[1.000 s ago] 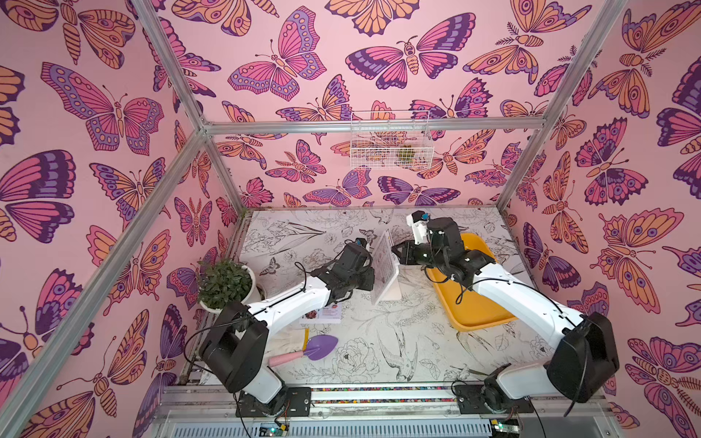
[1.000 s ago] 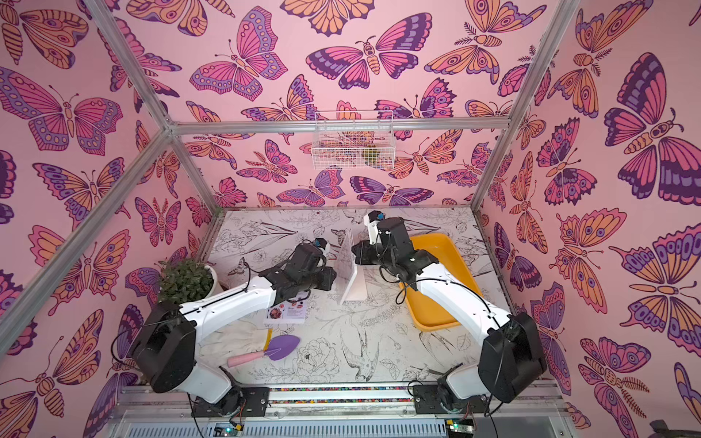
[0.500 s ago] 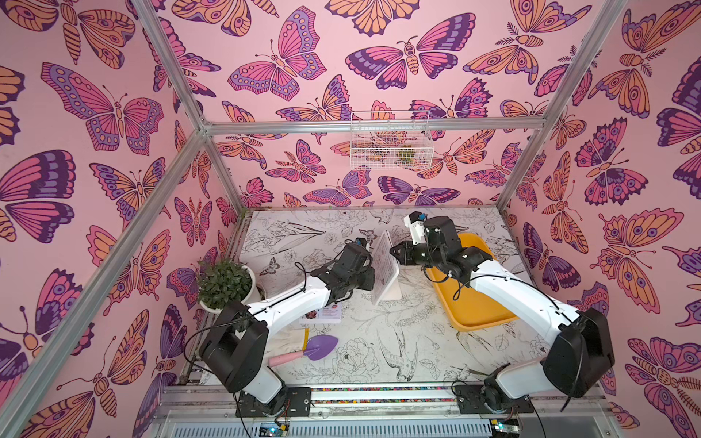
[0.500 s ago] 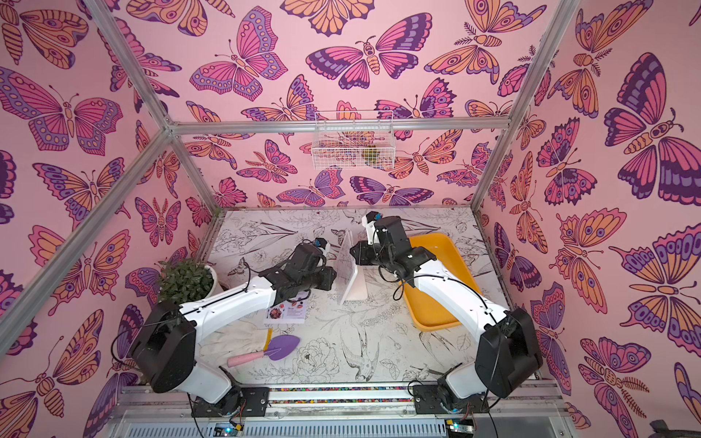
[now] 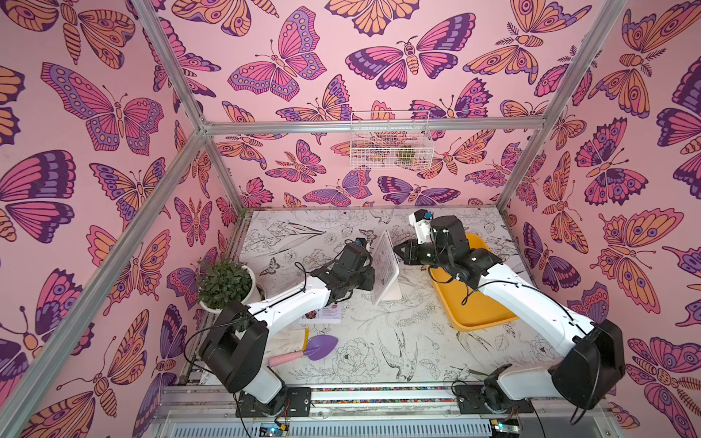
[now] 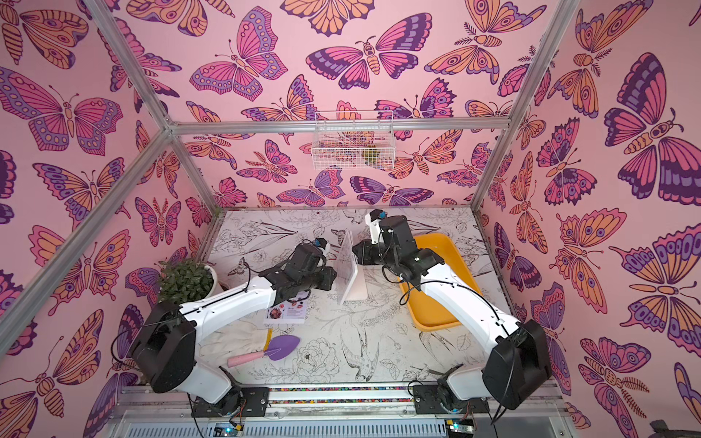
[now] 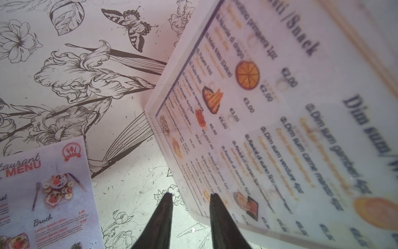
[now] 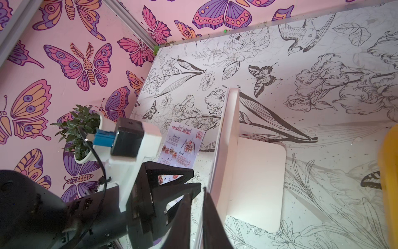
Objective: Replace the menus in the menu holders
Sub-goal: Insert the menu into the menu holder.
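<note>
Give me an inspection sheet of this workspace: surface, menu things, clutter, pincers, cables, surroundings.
Surface: flower-print table, dark specks.
Job's things: menu holder upright mid-table, Dim Sum menu inside; Special Menu flat on the table.
Clutter: yellow tray, potted plant, purple trowel, pale cloth.
Pincers: left pincer open beside the holder; right pincer slightly open near the holder's edge.
Cables: black cable loops on both arms; no snag seen.
Surroundings: butterfly walls, metal frame, wire basket on back wall.
</note>
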`<state>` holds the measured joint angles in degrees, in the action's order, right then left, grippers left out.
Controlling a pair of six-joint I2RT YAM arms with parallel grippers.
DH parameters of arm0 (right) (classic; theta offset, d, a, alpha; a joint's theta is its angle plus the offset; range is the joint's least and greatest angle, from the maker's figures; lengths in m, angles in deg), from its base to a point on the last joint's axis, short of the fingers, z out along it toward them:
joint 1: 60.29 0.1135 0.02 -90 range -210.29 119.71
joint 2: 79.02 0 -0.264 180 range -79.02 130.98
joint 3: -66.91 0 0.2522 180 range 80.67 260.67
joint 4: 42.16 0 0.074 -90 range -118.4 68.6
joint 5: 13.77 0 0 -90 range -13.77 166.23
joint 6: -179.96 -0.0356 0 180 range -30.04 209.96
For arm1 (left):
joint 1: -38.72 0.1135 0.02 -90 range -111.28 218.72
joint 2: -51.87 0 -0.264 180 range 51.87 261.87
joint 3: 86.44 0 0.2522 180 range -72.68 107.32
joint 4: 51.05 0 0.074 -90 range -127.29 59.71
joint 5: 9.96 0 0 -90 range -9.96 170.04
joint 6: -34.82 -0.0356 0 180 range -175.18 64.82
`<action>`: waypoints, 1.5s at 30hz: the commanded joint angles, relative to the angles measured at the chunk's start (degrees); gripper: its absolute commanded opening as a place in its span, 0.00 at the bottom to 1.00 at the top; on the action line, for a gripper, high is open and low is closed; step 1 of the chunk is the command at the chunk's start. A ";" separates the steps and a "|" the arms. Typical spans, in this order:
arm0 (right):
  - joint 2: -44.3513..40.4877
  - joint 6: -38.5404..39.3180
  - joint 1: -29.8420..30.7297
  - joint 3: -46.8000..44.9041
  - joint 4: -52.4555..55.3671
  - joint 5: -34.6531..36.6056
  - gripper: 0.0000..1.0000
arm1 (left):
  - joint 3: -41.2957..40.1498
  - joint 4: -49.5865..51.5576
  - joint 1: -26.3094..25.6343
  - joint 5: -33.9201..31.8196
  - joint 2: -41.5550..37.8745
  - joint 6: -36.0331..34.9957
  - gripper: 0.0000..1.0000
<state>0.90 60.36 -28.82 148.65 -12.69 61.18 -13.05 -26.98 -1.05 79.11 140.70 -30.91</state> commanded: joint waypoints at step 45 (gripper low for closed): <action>-1.58 0.46 -0.10 -2.78 2.26 -4.68 0.06 | 0.04 -0.02 0.04 -1.28 -0.07 -0.72 0.32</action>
<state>0.84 59.98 -28.82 146.14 -12.19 57.24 -13.05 -26.98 -1.05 78.55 140.70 -30.93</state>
